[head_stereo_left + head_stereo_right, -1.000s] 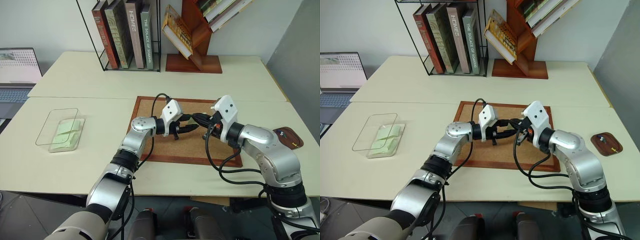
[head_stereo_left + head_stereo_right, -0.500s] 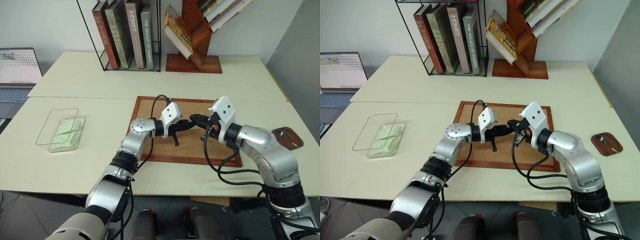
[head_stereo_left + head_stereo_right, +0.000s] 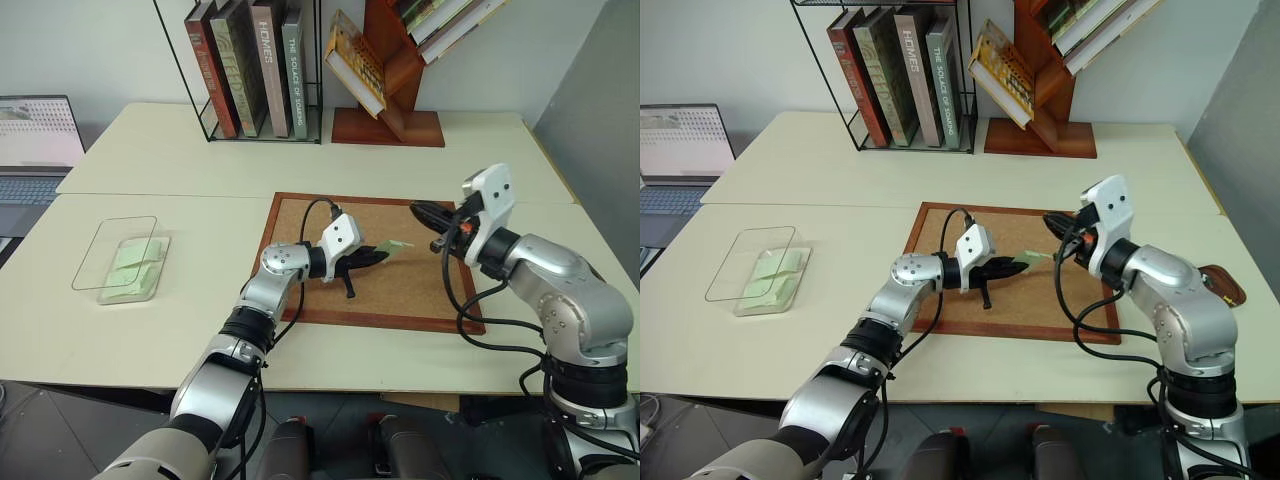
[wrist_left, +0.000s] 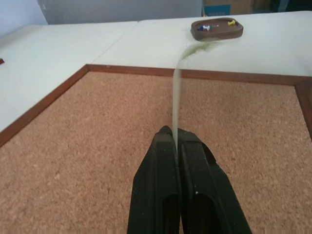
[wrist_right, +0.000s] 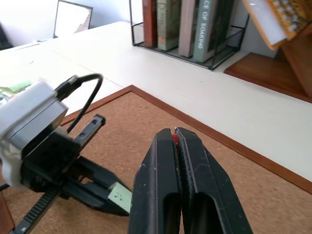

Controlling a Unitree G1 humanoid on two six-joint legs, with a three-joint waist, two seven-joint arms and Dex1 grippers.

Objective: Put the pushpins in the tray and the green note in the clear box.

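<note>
Left gripper (image 3: 374, 255) clamped tight on green note (image 3: 392, 247), mid-frame in the left eye view, above corkboard (image 3: 400, 295); note sticking out edge-on past the fingertips (image 4: 171, 139) in the left wrist view. Right gripper (image 3: 418, 210) pressed closed at right of centre, over the corkboard's upper right part, pinching a red pushpin (image 5: 174, 139), just a sliver of red at the tips in the right wrist view. Tray (image 4: 217, 30) at the top of the left wrist view, on the table beyond the corkboard frame, holding pushpins (image 4: 220, 24), one yellow, one blue. Clear box (image 3: 127, 267) at far left of the left eye view, lid propped open, pale green sheets inside.
</note>
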